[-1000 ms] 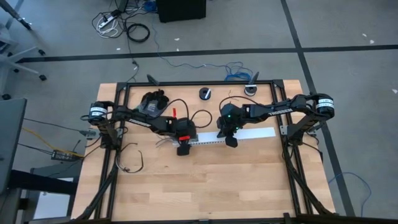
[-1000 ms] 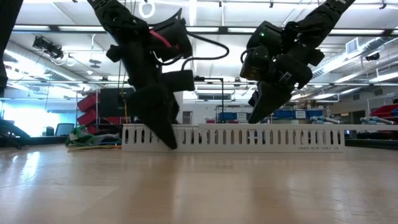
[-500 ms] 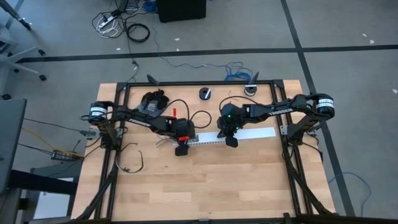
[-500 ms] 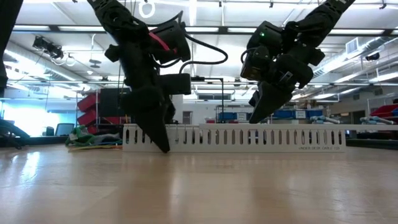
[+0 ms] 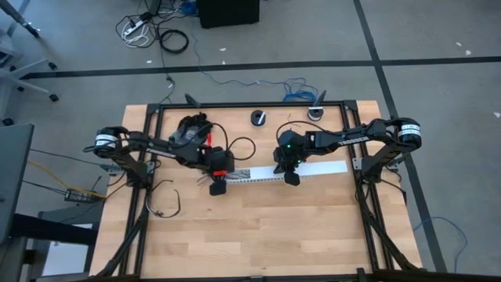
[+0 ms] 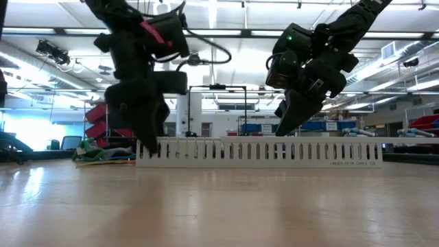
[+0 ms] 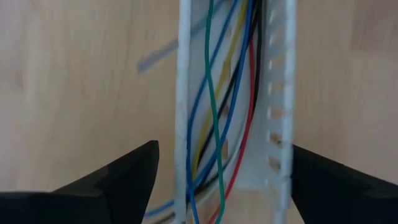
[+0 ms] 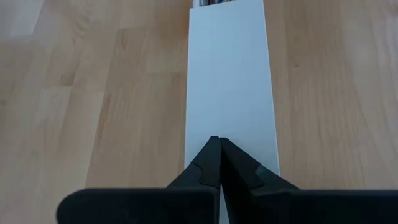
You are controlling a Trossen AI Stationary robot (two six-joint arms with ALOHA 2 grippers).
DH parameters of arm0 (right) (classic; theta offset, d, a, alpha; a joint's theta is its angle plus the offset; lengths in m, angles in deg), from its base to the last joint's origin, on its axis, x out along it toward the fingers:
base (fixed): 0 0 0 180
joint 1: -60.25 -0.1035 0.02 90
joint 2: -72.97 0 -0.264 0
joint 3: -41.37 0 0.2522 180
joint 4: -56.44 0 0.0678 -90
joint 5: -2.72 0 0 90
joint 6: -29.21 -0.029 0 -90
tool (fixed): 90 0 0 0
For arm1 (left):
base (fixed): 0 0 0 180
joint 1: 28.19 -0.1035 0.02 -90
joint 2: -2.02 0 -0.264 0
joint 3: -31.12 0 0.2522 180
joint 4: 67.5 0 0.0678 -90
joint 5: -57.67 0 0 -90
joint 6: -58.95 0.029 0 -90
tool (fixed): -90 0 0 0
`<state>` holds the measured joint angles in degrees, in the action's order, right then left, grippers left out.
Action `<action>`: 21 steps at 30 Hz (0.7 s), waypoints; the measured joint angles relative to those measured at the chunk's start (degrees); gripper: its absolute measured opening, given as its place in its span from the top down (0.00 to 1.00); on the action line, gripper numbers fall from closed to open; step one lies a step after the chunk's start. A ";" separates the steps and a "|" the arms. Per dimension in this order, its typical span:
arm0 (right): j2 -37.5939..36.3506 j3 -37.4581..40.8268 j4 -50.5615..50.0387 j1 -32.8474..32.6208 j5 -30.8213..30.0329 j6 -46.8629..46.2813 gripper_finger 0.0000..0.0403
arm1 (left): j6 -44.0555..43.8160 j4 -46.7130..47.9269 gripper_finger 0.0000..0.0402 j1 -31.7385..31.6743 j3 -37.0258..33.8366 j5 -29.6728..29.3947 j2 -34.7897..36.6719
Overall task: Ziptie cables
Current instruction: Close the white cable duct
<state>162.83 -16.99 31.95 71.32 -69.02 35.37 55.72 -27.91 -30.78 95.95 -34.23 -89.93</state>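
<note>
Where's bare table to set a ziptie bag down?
Free: the wide near half of the table, below the duct. Crowded: the strip around the duct, with the left claw and right claw, and the far edge behind it.

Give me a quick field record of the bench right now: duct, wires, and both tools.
duct: white slotted plastic duct lying on the wooden table, a flat white cover on part of it
wires: thin coloured wires inside the duct's uncovered end
left tool: open, straddling that end
right tool: shut, tip over the cover
</note>
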 joint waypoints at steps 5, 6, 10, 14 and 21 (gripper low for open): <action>0.00 0.02 0.44 0.00 0.00 0.04 1.00 | -0.06 -3.81 0.21 -0.02 -1.64 0.23 -0.35; 0.02 0.02 0.44 0.00 0.00 0.04 1.00 | -0.06 -4.43 0.21 -0.02 -1.66 0.25 -0.35; 0.02 0.02 0.53 0.00 0.00 0.06 1.00 | 0.31 -6.80 0.22 -0.02 -1.66 0.28 -0.35; 0.02 0.02 0.68 0.02 0.00 0.06 1.00 | 1.18 -9.08 0.23 -0.02 -1.65 1.07 -0.75; 0.02 0.04 1.05 0.02 0.00 0.06 1.00 | 1.40 -11.80 0.23 -0.02 -0.26 3.90 -5.00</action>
<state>162.85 -16.94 33.01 71.34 -69.02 35.43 57.12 -39.70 -30.81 95.69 -30.34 -94.93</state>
